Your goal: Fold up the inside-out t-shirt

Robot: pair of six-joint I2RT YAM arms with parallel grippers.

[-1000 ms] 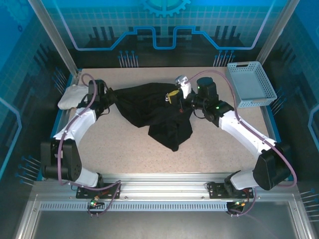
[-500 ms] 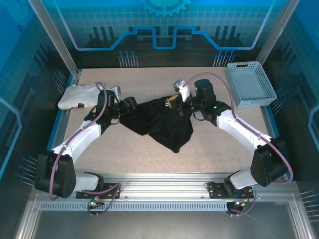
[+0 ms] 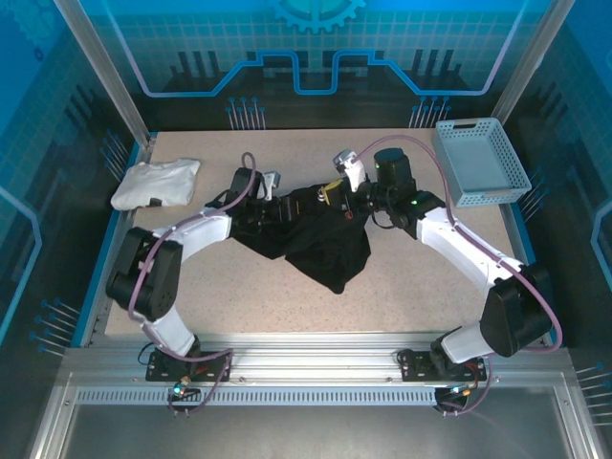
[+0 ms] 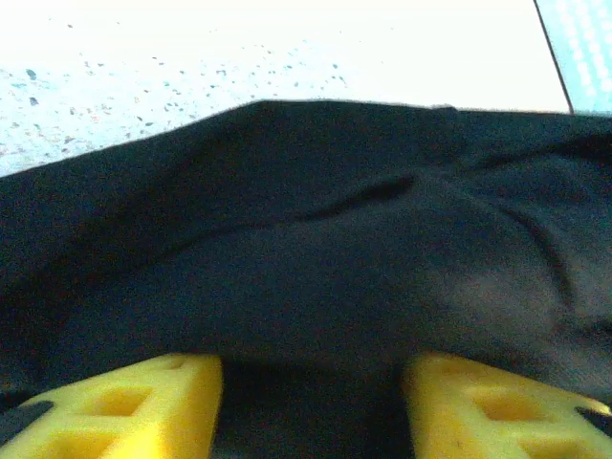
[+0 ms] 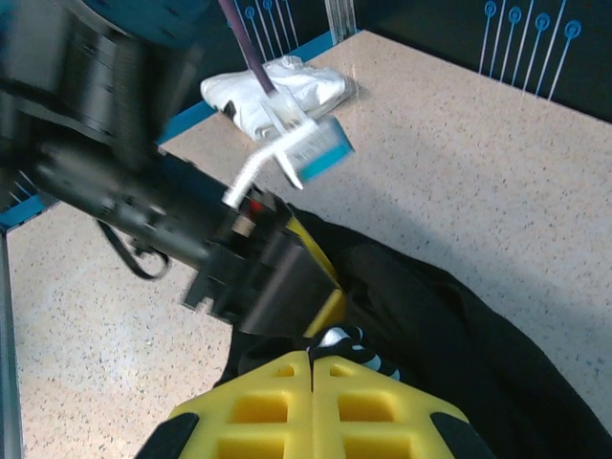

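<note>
On the blue-walled speckled table, right tool pinches t-shirt; left tool seemingly spread.

The top camera looks down on the table from behind; both wrist cameras closely face the black t-shirt there.

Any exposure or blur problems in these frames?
Left wrist: table blown out to white, shirt dark and soft. Right wrist: left arm smeared by blur, white garment behind it sharper. Top external: evenly lit and sharp.
</note>
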